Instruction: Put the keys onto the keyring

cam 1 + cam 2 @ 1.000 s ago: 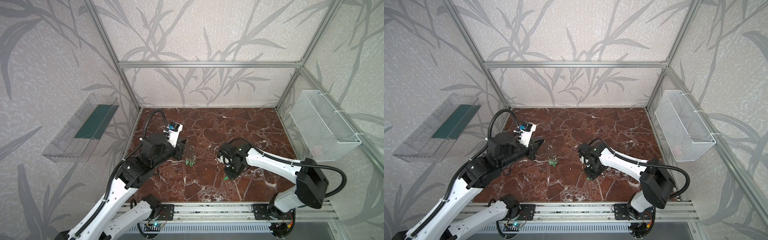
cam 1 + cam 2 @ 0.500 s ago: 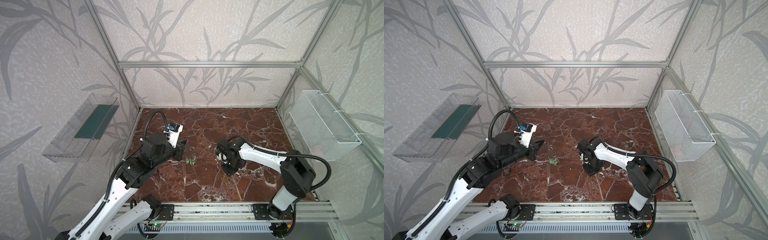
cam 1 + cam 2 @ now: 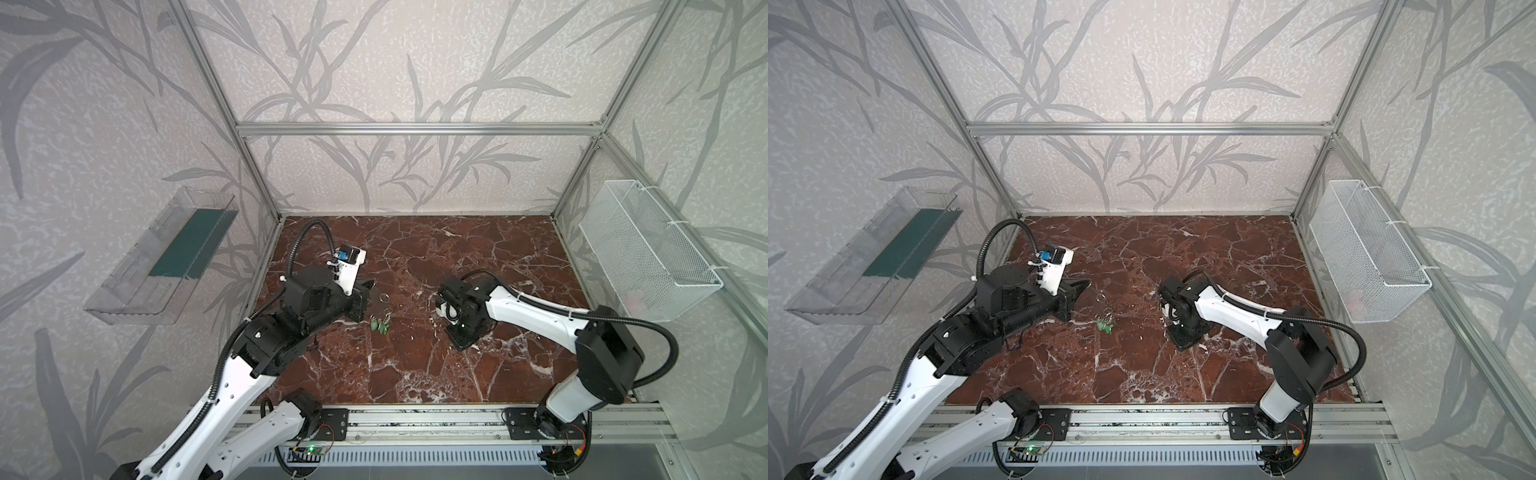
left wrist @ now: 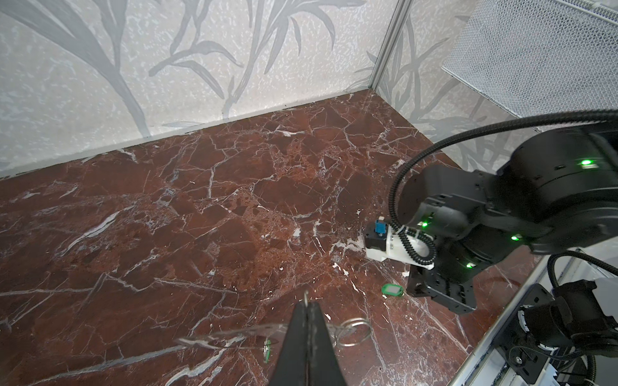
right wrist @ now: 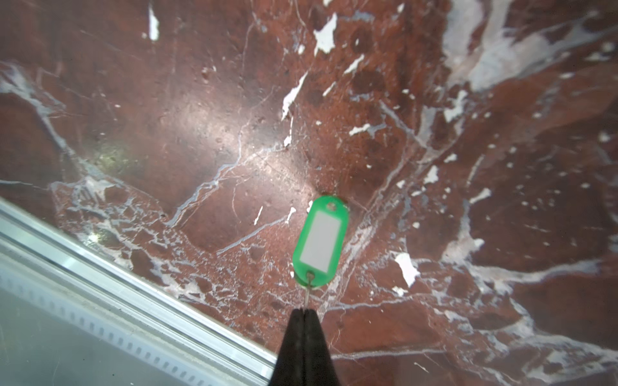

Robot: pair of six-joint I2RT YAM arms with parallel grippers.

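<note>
Two robot arms work over a red marble table (image 3: 478, 249) inside a wallpapered cell. The left gripper (image 4: 307, 305), fingers pressed together, pinches the keyring (image 4: 234, 336). Its wrist camera catches the keyring edge-on, as a thin pale strip crossing the closed tips. A small metal hook (image 4: 306, 296) pokes out just past the fingertips. A steel split ring (image 4: 354, 331) hangs off the strip on the side nearer the right arm.

In both top views the keys (image 3: 380, 326) appear as a small green cluster just beside that gripper, left of the table's middle. Whether they touch the marble cannot be told.

The right gripper (image 5: 304, 312), likewise closed, clamps the thin wire loop of a single green tag (image 5: 321, 244) with a white label. The tag stretches out ahead of the tips, on or just over the marble, near the table's front rail (image 5: 100, 267). In the left wrist view it sits just beside the right gripper, well apart from the keyring.

A white mesh basket (image 3: 648, 257) hangs on the right wall. A clear tray (image 3: 166, 257) hangs on the left wall.
</note>
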